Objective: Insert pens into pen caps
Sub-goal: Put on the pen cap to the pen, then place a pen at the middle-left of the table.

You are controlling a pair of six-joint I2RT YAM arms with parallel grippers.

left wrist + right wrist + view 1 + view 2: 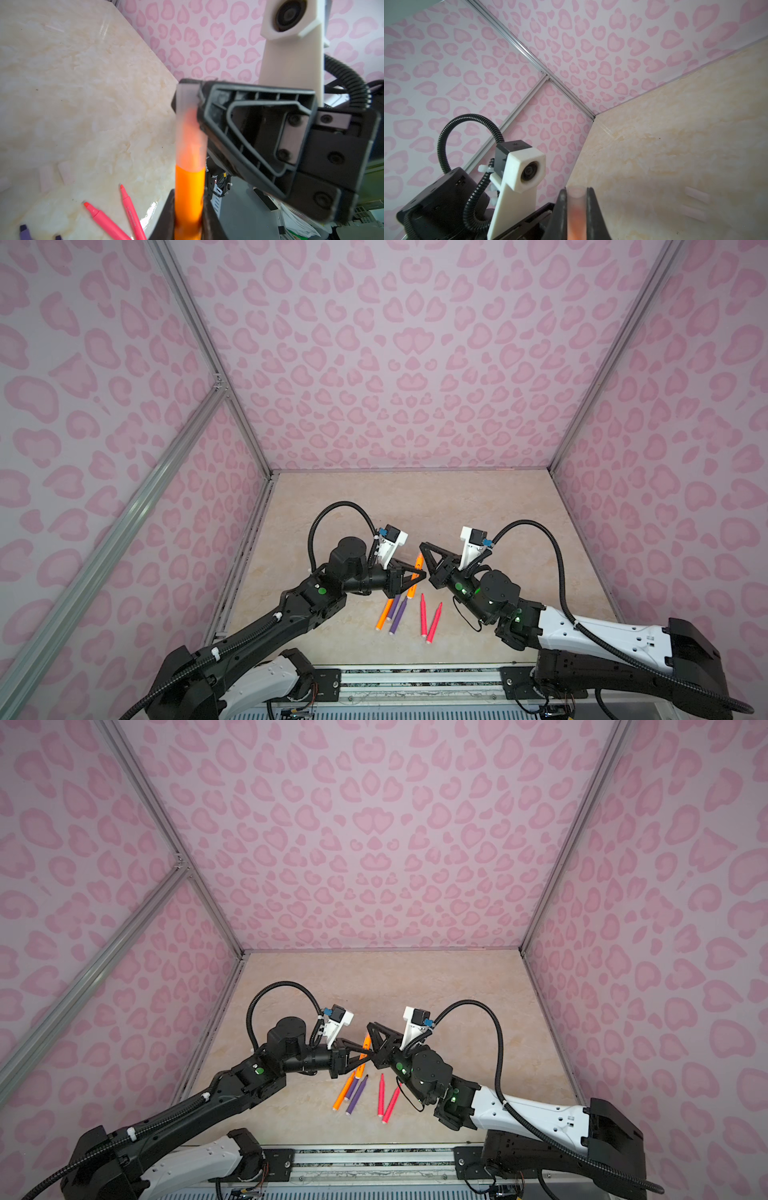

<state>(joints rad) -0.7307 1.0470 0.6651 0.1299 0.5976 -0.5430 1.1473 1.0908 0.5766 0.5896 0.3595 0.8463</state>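
My left gripper (418,576) (188,209) is shut on an orange pen (419,563) (188,193) and holds it above the table, tip pointing away. My right gripper (422,549) (576,199) is shut on a clear pen cap (190,128) (576,205). The cap sits over the pen's tip, and orange shows through it. On the table below lie an orange pen (384,614), two purple pens (398,616) and two pink-red pens (423,614) (104,220). Loose clear caps (697,195) (66,172) lie faintly on the beige surface.
The beige marble-look table (478,510) is boxed in by pink-patterned walls on three sides, with metal frame bars (124,514) on the left. Both arms meet over the table's middle front. A metal rail (415,680) runs along the front edge.
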